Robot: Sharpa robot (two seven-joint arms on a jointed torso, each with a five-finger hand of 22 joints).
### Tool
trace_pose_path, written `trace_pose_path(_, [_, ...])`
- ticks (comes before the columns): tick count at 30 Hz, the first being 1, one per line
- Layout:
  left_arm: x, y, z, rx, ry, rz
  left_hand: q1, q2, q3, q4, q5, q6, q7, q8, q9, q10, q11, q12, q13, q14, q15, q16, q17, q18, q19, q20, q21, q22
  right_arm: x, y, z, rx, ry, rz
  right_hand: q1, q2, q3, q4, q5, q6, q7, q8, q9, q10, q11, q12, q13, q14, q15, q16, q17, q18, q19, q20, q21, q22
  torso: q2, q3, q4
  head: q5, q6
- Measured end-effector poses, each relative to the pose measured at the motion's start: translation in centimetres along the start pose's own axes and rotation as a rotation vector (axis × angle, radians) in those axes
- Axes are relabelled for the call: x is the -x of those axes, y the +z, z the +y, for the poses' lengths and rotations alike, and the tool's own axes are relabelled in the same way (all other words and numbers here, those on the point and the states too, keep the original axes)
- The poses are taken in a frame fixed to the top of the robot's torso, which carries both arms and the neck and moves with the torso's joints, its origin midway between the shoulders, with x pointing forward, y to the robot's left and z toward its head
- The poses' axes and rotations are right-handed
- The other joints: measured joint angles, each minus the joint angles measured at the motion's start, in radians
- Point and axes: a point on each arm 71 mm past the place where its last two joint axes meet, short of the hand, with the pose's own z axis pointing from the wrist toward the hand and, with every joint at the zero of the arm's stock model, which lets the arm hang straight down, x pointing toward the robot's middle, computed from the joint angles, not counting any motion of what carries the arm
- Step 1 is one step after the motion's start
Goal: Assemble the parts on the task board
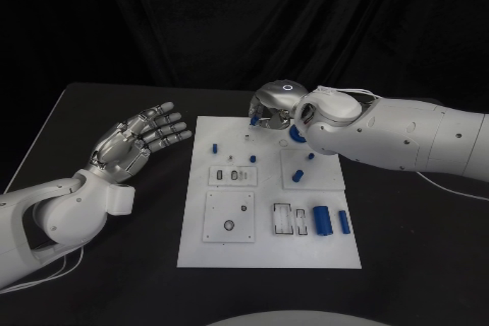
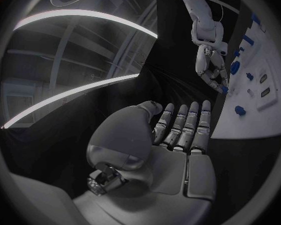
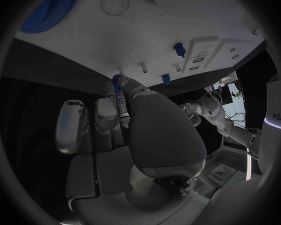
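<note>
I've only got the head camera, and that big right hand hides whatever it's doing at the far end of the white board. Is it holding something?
Observer: Yes. The right wrist view shows the right hand pinching a small blue part between thumb and fingertip.
Operator: Where is that piece exactly?
Observer: Right at the edge of the task board, where white meets the black table.
Operator: And the blue thing peeking from under the arm?
Observer: A blue gear with a toothed rim, lying on the board.
</note>
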Motion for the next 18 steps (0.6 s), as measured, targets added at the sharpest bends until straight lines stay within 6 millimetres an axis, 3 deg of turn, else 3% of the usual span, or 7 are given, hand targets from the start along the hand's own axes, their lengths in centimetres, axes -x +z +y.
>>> trace_pose_path(9, [0.07,0.06,0.02,0.000,0.000,-0.001,0.000,0.000,0.000,0.000,0.000,0.000,0.000,0.000,0.000,0.000,0.000,0.000,0.000,0.000,0.000,0.000,0.000,0.000,0.000,0.000,0.000,0.000,-0.35,0.05,0.12,0.000,-0.001,0.013,0.000,0.000,0.000,0.000,0.000,-0.002,0.001,-0.003,0.001,0.000,0.000,-0.005,0.001,0.000,0.000,0.000,-0.001,0.000,0.000,0.000,0.000,-0.001,0.000,-0.0008,0.0012,-0.004,-0.003])
trace_pose_path(18, [0.12,0.10,0.02,-0.001,0.001,-0.002,0.000,0.000,0.000,0.000,0.000,0.000,0.000,0.000,0.000,0.000,0.000,0.000,0.000,0.000,0.000,0.000,0.000,0.000,0.000,0.000,0.000,0.000,-0.47,0.29,0.41,0.005,0.000,0.013,0.000,0.000,0.000,0.000,-0.005,-0.005,0.002,-0.006,0.001,0.003,0.003,-0.009,0.002,0.000,0.000,0.000,-0.002,0.000,0.000,0.000,0.000,-0.001,0.000,-0.0013,0.0001,-0.001,-0.007])
